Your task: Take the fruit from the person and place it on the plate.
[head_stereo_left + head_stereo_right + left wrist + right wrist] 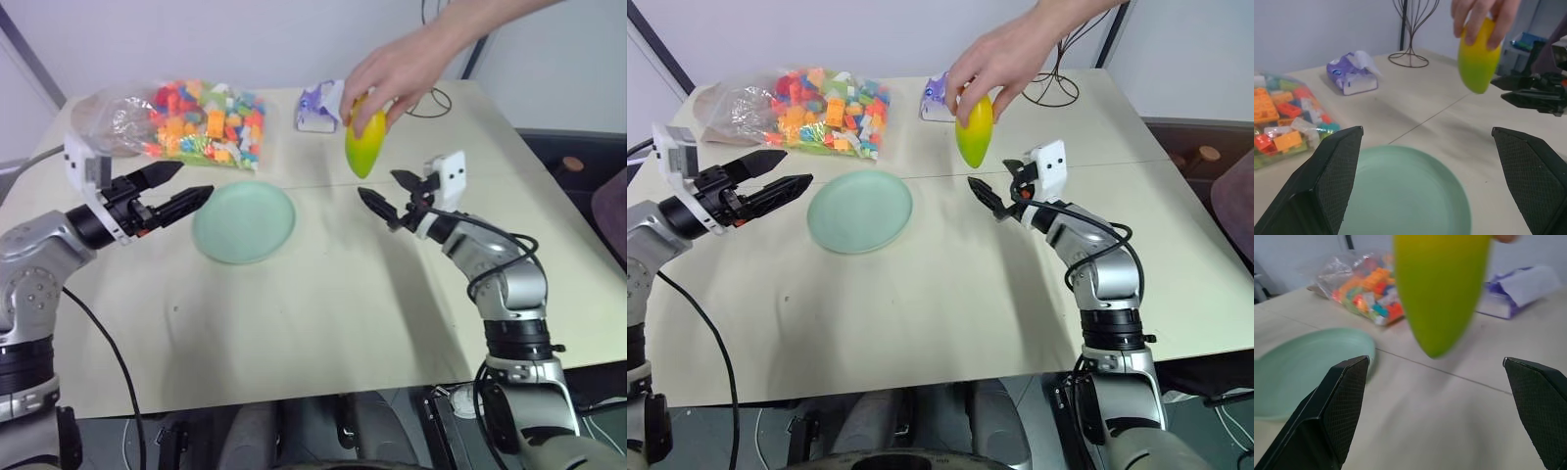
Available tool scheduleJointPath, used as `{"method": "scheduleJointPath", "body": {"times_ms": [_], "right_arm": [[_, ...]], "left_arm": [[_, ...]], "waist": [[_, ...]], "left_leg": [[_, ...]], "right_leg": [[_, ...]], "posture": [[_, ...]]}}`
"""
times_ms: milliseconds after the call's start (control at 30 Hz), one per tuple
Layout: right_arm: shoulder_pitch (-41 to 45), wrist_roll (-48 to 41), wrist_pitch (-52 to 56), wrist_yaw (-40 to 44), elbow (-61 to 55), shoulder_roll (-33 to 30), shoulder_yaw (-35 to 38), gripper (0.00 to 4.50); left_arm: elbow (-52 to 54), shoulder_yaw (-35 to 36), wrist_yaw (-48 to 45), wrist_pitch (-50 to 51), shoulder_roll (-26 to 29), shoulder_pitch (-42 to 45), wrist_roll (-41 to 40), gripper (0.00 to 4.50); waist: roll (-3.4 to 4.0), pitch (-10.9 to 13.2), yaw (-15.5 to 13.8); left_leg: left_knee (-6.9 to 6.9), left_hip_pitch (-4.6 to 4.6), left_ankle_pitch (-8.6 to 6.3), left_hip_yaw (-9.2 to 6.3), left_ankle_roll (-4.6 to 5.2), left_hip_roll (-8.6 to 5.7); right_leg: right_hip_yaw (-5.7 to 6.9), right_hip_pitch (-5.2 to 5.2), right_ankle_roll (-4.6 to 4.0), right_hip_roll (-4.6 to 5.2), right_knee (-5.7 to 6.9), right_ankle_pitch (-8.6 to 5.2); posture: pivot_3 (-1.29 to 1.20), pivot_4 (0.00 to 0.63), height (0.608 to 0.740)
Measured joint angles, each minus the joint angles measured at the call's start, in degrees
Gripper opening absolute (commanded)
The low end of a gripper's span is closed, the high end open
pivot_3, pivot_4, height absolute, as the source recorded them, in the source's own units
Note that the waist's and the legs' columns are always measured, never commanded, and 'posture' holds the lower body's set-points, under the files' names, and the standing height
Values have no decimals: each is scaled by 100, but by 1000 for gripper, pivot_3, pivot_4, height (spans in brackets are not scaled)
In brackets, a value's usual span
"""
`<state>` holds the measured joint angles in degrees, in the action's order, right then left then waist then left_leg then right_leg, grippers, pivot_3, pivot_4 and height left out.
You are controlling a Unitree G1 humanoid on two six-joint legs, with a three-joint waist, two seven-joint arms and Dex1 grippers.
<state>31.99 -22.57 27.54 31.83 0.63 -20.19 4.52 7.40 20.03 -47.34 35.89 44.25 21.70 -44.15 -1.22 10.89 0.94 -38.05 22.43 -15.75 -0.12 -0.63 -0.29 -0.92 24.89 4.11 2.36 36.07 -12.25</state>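
I see the person's hand (397, 73) coming in from the far right, gripping the fruit (364, 143) by its yellow top end, green tip pointing down. The fruit hangs in the air above the table (323, 313), not touching it, and sits off to the right of the plate (244, 221), well apart from it.

Right gripper (384, 193): fingers spread wide, nothing between them. It points toward the fruit from the near right and sits just below and beside the green tip, not in contact. In the right wrist view the fruit (1441, 289) hangs between the two fingers (1337, 411) but further out, beyond their tips.

Left gripper (183, 186): also wide apart, empty, level, pointing across toward the plate's left rim. Its tips are just beside the rim; I can't tell if they overlap it. The left wrist view looks over the plate (1405, 196) between both fingers, with the fruit (1478, 56) and the other gripper (1528, 93) beyond.

The plate is bare, lying flat on the table left of centre. Behind it, at the far left, there's a clear bag of coloured toy blocks (196, 122). A purple-and-white tissue pack (318, 108) lies at the far edge behind the fruit, and a black wire stand (1411, 29) is further back.
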Motion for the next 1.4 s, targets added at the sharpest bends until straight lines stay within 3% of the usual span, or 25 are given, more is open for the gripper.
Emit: {"method": "scheduleJointPath", "body": {"times_ms": [300,400,500,867,1133,1400], "right_arm": [[897,269,-588,92,1381,294,-111,4500],[1012,321,-697,127,1686,336,-108,3597],[1021,322,-713,174,1772,347,-105,2230],[1020,315,-345,502,1533,374,-363,2203],[1282,424,-24,715,1383,1529,-1393,2203],[2036,899,-1011,704,3157,2231,-1563,2203]], "left_arm": [[48,-1,74,-40,-97,-152,45,4404],[90,23,148,-41,-114,-240,52,4500],[184,100,191,-41,-119,-332,50,4500],[239,272,237,-94,-31,-571,97,4500],[379,699,159,-101,170,-1556,136,4500],[906,1126,488,-92,-15,-2406,153,4500]], "waist": [[1,0,14],[1,1,11],[1,1,10],[1,1,57],[4,2,157],[1,0,139]], "left_leg": [[2,0,0,-1,0,0],[2,1,0,-1,0,-1],[2,2,0,-2,0,-1],[4,1,0,-1,0,0],[14,8,0,-4,-1,4],[15,10,-1,-9,-7,-9]], "right_leg": [[0,1,0,10,1,0],[1,2,1,14,1,1],[0,2,0,16,1,1],[0,7,0,14,3,1],[-4,24,-2,17,9,1],[1,20,-19,45,1,-7]], "posture": [[0,150,740],[0,150,740],[0,150,740],[0,150,740],[0,150,740],[0,150,740]]}}
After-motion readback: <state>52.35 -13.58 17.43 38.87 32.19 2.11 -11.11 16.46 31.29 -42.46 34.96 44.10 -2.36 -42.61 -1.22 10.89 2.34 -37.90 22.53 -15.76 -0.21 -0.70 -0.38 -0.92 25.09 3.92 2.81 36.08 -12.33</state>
